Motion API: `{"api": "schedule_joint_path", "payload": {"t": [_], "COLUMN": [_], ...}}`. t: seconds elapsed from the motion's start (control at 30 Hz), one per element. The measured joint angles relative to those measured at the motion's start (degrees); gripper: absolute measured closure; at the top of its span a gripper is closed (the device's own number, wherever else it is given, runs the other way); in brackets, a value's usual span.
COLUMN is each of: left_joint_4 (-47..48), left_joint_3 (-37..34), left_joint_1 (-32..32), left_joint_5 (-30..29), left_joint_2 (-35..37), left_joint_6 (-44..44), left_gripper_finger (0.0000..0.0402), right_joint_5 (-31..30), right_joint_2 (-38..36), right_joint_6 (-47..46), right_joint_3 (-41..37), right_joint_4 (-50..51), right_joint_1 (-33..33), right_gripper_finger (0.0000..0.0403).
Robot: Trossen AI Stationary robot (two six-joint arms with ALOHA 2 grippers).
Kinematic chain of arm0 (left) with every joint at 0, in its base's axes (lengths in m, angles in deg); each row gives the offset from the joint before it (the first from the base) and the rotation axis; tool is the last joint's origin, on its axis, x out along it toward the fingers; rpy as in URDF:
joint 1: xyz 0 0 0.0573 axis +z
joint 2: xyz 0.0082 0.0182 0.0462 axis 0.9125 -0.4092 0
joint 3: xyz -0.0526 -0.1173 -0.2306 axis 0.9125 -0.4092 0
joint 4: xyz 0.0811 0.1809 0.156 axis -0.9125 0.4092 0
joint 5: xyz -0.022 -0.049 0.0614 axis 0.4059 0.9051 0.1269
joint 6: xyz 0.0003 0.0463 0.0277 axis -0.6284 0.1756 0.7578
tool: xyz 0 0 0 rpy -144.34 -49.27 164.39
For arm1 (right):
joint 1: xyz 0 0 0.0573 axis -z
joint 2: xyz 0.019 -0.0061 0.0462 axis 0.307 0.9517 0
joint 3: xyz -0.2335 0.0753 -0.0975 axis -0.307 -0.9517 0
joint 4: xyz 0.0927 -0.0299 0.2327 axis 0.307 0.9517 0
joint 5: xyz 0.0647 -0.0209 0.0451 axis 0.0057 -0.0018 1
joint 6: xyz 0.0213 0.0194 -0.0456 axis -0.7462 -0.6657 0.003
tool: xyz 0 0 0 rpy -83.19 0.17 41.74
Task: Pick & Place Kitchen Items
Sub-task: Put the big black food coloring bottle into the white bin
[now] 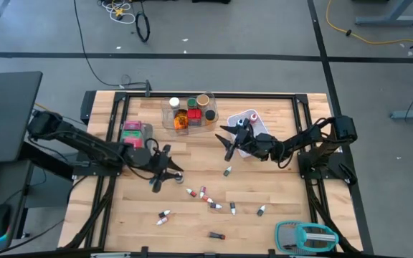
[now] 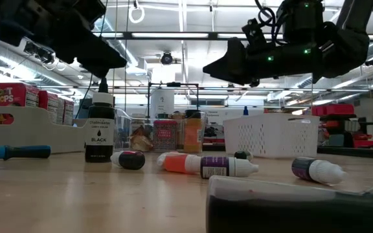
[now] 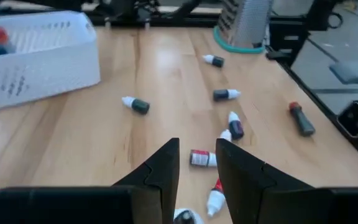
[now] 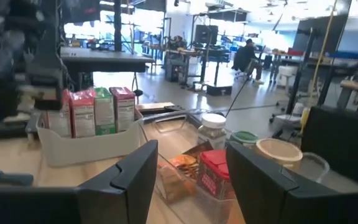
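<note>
The black vial [image 2: 100, 133] stands upright on the bench [image 1: 264, 186], towards its left-middle, directly under the left gripper [image 3: 197, 146]. Its long axis is vertical, with the base flat on the wood, the label facing the low camera and the dark nozzle cap pointing straight up towards the gripper. The gripper's fingers stand a little apart above the cap. They are neither pinching it nor bracketing it.

The step in hand looks like the pick of this one vial, with the grasp not yet made. If so, the next move calls for a firm closure on the narrow neck and a straight vertical lift. A sideways pull would probably tip such a tall, slim vial. After that it would be carried to a container, perhaps the white basket [image 2: 271, 136] or the clear tray [image 1: 188, 118], though the target cannot be told from here.

The other vials [image 1: 214, 204] lie scattered on their sides across the middle and near part of the bench. Their long axes are level and point in various directions, so each would need the fingers set across its body.

The right gripper [image 4: 191, 149] hangs above the bench between the basket and the tray, its fingers apart and holding nothing.
</note>
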Motion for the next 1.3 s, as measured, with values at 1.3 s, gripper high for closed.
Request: {"api": "schedule_joint_path", "payload": {"t": [1.3], "left_joint_4": [7.46], "left_joint_3": [-1.25], "left_joint_1": [-2.10], "left_joint_5": [-7.77], "left_joint_2": [-2.55], "left_joint_6": [-4.64], "left_gripper_finger": [0.0290], "right_joint_5": [0.00], "right_joint_2": [0.00], "right_joint_6": [-3.25], "right_joint_3": [-0.02], "right_joint_4": [0.02], "right_joint_1": [-0.01], "right_gripper_finger": [0.0203]}}
